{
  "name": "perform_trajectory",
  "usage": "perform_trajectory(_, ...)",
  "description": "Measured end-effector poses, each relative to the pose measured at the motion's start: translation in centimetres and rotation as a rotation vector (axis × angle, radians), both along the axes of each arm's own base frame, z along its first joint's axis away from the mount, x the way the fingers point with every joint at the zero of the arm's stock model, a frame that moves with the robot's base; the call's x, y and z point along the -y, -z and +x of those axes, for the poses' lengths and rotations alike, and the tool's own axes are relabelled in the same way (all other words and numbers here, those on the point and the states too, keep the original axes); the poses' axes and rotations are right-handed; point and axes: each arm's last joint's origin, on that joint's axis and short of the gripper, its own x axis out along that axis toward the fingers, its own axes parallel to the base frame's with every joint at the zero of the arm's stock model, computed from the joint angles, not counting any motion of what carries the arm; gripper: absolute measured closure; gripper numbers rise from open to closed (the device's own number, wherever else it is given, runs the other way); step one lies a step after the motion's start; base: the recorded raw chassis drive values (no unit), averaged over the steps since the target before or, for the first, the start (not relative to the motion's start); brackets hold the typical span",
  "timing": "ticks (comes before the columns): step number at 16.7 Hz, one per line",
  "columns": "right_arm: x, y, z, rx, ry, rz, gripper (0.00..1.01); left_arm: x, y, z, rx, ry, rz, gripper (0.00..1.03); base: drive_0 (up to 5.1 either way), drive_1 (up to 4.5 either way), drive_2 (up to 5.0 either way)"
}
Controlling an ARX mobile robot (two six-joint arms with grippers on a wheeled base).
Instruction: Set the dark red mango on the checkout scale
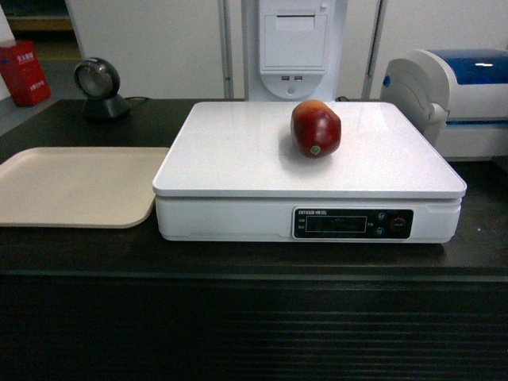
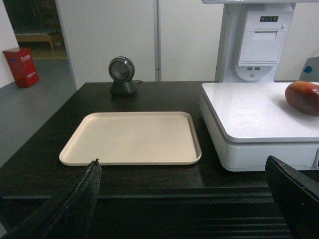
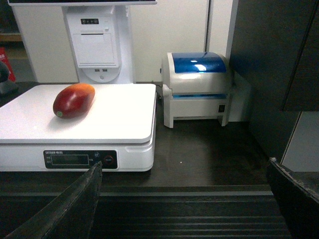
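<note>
The dark red mango [image 1: 315, 128] lies on the white platform of the scale [image 1: 238, 159], near its middle; nothing touches it. It also shows in the right wrist view as the mango [image 3: 74, 100] on the scale [image 3: 114, 114], and at the right edge of the left wrist view as the mango [image 2: 303, 97]. The scale stands on the black checkout [image 1: 254, 262] with its ribbed front. My left gripper [image 2: 182, 167] hangs open and empty in front of the counter edge, below the tray. My right gripper [image 3: 184, 167] is open and empty, low before the counter, right of the scale.
A beige tray [image 1: 71, 186] lies left of the scale. A round black scanner [image 1: 99, 86] stands at the back left, a white-and-blue printer [image 1: 456, 91] at the back right, and a white terminal post [image 1: 294, 48] behind the scale. A dark cabinet [image 3: 274, 74] rises at the far right.
</note>
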Motion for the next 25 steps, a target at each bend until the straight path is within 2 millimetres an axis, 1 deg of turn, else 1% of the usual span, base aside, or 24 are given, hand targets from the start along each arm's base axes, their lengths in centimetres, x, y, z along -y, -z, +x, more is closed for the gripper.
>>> perform_trajectory(25, 0.00, 0.00, 0.00, 0.000, 0.000, 0.000, 0.03, 0.00, 0.01, 0.00, 0.000, 0.000, 0.000, 0.05, 0.0, 0.00, 0.0)
